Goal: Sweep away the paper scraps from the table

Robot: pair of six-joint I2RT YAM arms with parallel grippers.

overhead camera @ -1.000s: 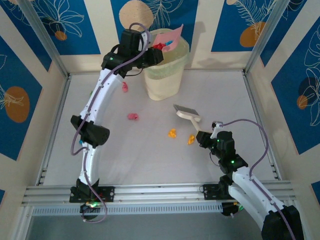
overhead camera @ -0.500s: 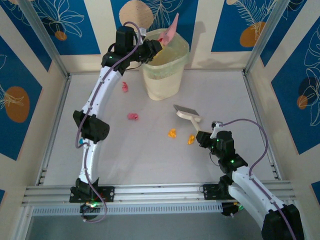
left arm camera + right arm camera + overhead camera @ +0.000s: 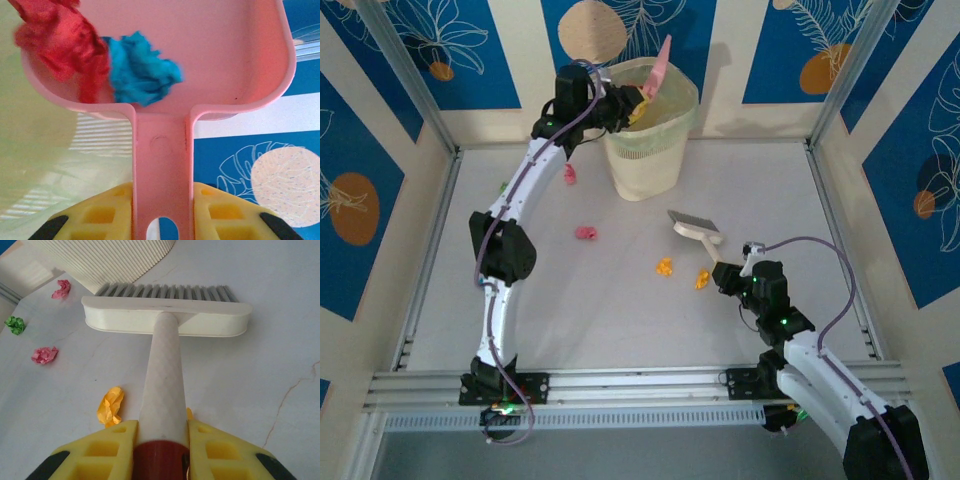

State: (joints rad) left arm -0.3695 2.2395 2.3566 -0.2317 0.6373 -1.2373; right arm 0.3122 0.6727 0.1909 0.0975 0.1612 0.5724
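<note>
My left gripper [image 3: 632,105] [image 3: 161,210] is shut on the handle of the pink dustpan [image 3: 662,62] [image 3: 200,50], which stands tipped steeply over the cream bin [image 3: 650,160]. A red scrap [image 3: 60,45] and a cyan scrap [image 3: 140,70] lie in the pan at its lower side. My right gripper [image 3: 730,275] [image 3: 162,440] is shut on the handle of the cream brush [image 3: 695,225] [image 3: 165,322], whose bristles rest on the table [image 3: 770,190]. Paper scraps lie on the table: two orange ones [image 3: 665,266] [image 3: 701,279] [image 3: 110,406], two pink ones [image 3: 585,233] [image 3: 570,174] [image 3: 44,355] and a green one [image 3: 15,324].
The ribbed bin [image 3: 110,260] stands at the back centre of the table, just beyond the brush head. Aluminium rails [image 3: 430,250] and patterned walls close in the left, right and back sides. The left arm arches over the left half of the table.
The left arm has swung the dustpan from nearly flat to steeply tipped over the bin. The right arm and brush have stayed put.
</note>
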